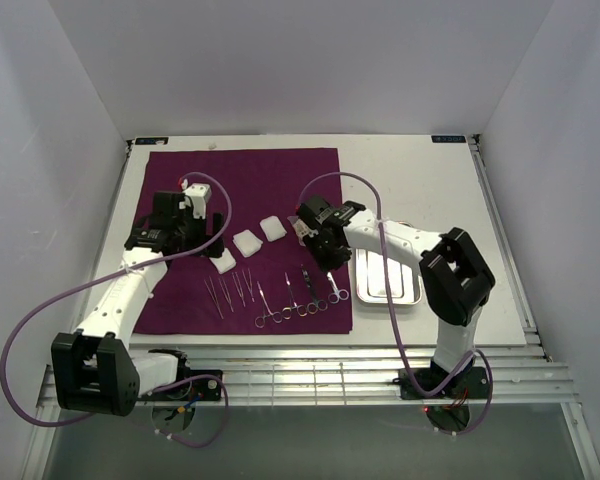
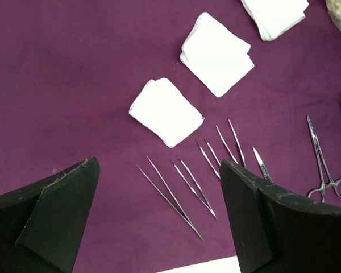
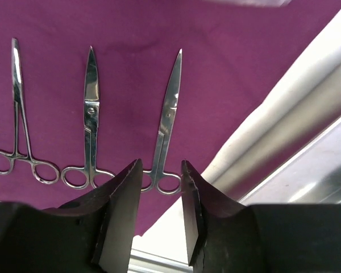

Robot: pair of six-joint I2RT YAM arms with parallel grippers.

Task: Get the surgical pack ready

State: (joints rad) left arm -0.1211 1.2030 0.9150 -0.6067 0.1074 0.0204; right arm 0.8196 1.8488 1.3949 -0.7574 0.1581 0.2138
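The deep-purple cloth (image 1: 240, 190) lies flat and spread open on the table. On it lie three white gauze pads (image 1: 248, 242), a row of tweezers (image 1: 230, 290) and a row of scissors and forceps (image 1: 300, 300). The small steel tray (image 1: 385, 280) sits empty on the table, right of the cloth. My left gripper (image 1: 218, 225) is wide open and empty, hovering near a gauze pad (image 2: 166, 111). My right gripper (image 1: 323, 255) is open by a narrow gap and empty, above the blades of the rightmost scissors (image 3: 167, 108) at the cloth's right edge.
The tray's rim (image 3: 329, 170) shows at the right of the right wrist view. A slatted metal rail (image 1: 310, 375) runs along the near table edge by the arm bases. White walls enclose the table.
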